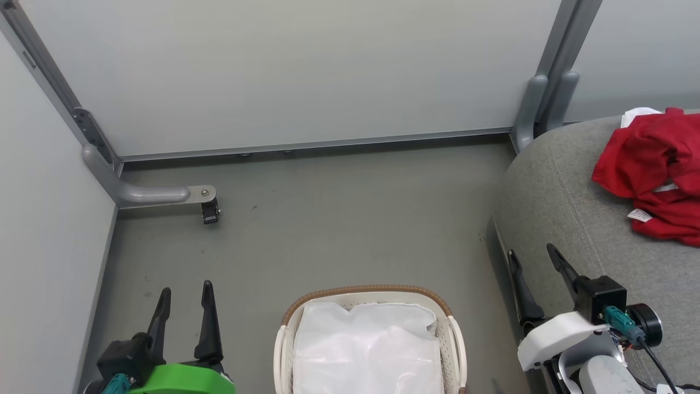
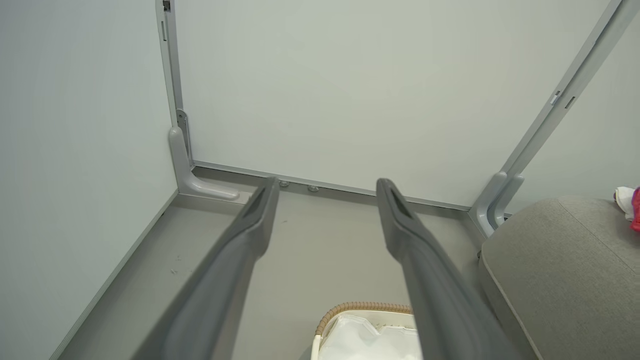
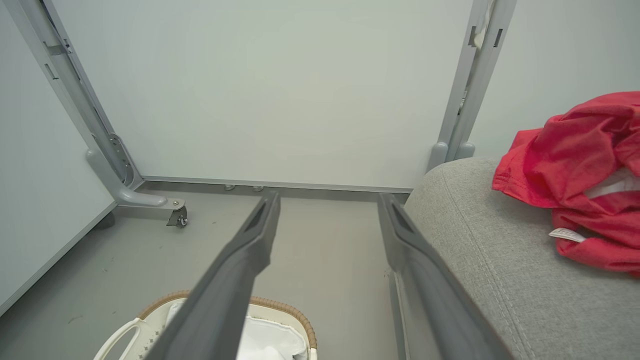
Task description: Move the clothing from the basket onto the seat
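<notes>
The clothing (image 1: 653, 172), red with white bits and a small white label, lies crumpled on the grey seat (image 1: 569, 219) at the right; the right wrist view has the clothing (image 3: 575, 165) on the seat (image 3: 480, 240) too. The white basket (image 1: 284, 342) with its brown rim stands on the floor at the bottom centre, holding its white liner (image 1: 369, 350). My left gripper (image 1: 186, 298) hangs open left of the basket with nothing between its fingers. My right gripper (image 1: 536, 260) is open and empty beside the seat's front edge.
Pale partition panels close the space at the back and left. A grey panel foot with a small castor (image 1: 209, 210) stands out onto the floor at the back left. Another panel post (image 1: 538, 104) rises behind the seat's corner. Bare grey floor (image 1: 339, 219) lies beyond the basket.
</notes>
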`<state>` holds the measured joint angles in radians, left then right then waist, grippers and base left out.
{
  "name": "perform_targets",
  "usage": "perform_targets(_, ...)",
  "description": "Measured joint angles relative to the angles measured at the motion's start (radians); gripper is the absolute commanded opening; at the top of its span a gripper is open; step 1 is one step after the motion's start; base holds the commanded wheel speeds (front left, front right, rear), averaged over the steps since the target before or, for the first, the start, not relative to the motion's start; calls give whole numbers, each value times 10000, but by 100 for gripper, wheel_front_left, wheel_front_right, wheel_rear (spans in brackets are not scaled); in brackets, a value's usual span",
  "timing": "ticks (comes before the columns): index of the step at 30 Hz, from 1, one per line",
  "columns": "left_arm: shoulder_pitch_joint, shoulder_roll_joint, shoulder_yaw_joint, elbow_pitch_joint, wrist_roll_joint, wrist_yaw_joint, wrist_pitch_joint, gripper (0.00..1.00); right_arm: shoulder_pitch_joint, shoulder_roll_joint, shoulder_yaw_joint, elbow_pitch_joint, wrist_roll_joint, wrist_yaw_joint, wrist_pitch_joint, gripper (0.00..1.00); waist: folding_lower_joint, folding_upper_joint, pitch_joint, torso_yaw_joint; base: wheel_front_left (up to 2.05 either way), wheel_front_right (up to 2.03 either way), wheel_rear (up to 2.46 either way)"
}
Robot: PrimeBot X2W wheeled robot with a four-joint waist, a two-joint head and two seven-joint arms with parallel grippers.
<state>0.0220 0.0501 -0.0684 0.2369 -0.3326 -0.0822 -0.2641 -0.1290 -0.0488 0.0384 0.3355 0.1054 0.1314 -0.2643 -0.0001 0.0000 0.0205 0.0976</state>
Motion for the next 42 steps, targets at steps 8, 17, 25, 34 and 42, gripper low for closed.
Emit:
perform_targets(8,103,0,-54,-33,0,46,-2,100,32,2,-10,-10,12,0,0,100,0,0,-66,-106,0,0,0)
perform_targets(17,104,0,-54,86,2,46,0,100,82,4,-4,-23,36,0,0,100,0,0,-72,-78,0,0,0)
perform_targets(25,133,-27,-33,529,-324,44,113,0,308,81,-44,397,430,2,182,0,0,0,-73,-95,0,0,0)
perform_targets(34,120,-29,163,520,-1802,17,554,0,307,79,-224,267,2209,2,594,0,0,0,-80,-160,0,0,0)
perform_targets(42,44,-29,359,483,-3037,-54,924,0,307,77,-341,113,3659,0,941,0,0,0,-87,-217,0,0,0)
